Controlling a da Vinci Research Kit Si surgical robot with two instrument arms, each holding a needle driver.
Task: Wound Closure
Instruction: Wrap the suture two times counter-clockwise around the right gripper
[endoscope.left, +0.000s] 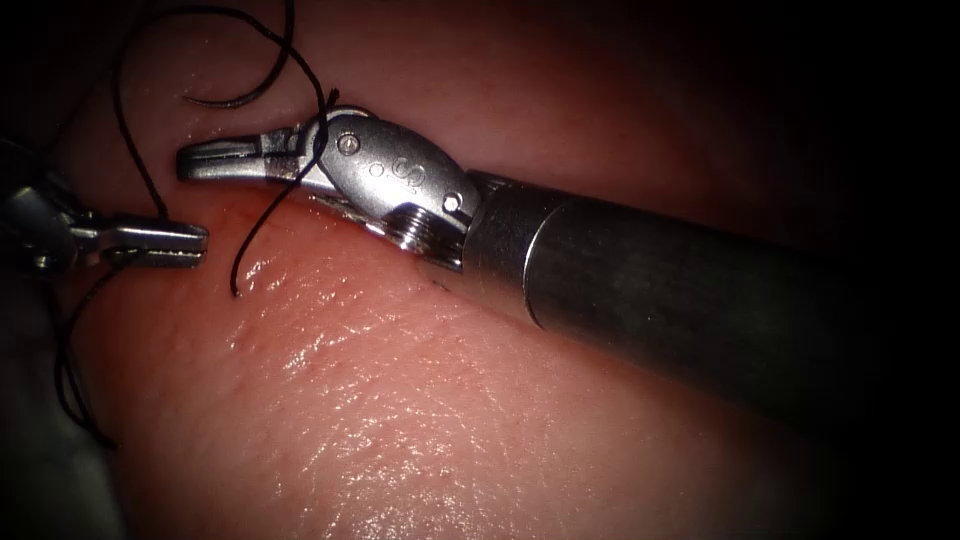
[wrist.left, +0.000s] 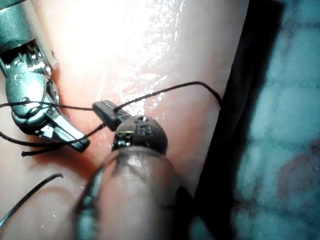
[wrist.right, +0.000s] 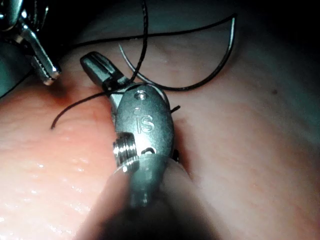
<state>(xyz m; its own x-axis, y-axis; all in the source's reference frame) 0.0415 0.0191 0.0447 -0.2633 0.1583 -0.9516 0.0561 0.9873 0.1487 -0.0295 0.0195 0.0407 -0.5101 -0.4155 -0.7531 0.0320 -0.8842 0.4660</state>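
Black thread (endoscope.left: 262, 211) crosses the closed right hand (endoscope.left: 215, 160); closed left hand (endoscope.left: 165, 240) grips thread nearby.

Wet, glossy tissue (endoscope.left: 400, 400); polished metal right tool (endoscope.left: 215, 160); thin dark matt thread (endoscope.left: 262, 210).

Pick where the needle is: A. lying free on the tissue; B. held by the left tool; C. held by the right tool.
A: the needle lies loose on the tissue beyond the right tool; the left tool grips thread.
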